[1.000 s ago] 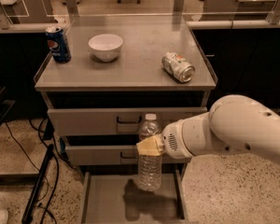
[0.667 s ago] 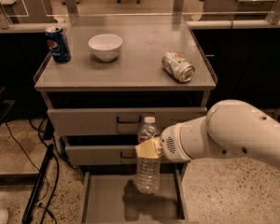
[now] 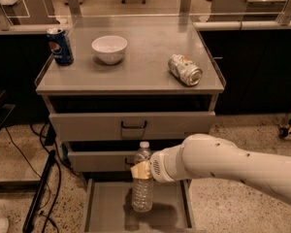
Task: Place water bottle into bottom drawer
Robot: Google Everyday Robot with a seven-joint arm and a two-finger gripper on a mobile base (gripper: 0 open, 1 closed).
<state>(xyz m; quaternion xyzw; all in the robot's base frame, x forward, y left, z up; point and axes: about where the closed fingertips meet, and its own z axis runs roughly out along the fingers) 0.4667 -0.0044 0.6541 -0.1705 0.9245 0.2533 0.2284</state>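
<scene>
The water bottle [image 3: 142, 188], clear with a white cap, stands upright over the open bottom drawer [image 3: 106, 205], its base at or just above the grey floor. My gripper [image 3: 141, 170] is at the end of the white arm reaching in from the right and is shut on the bottle's upper half, at the label band. The arm's bulk hides the drawer's right rear corner.
The grey cabinet top [image 3: 136, 69] holds a blue Pepsi can [image 3: 60, 46] at the left, a white bowl [image 3: 109, 48] in the middle and a silver can [image 3: 185, 70] lying on its side at the right. Two upper drawers [image 3: 131, 126] with black handles are slightly open. Cables [image 3: 34, 198] lie left.
The bottle and gripper have sunk slightly towards the drawer floor. The arm has shifted a little lower and leftward.
</scene>
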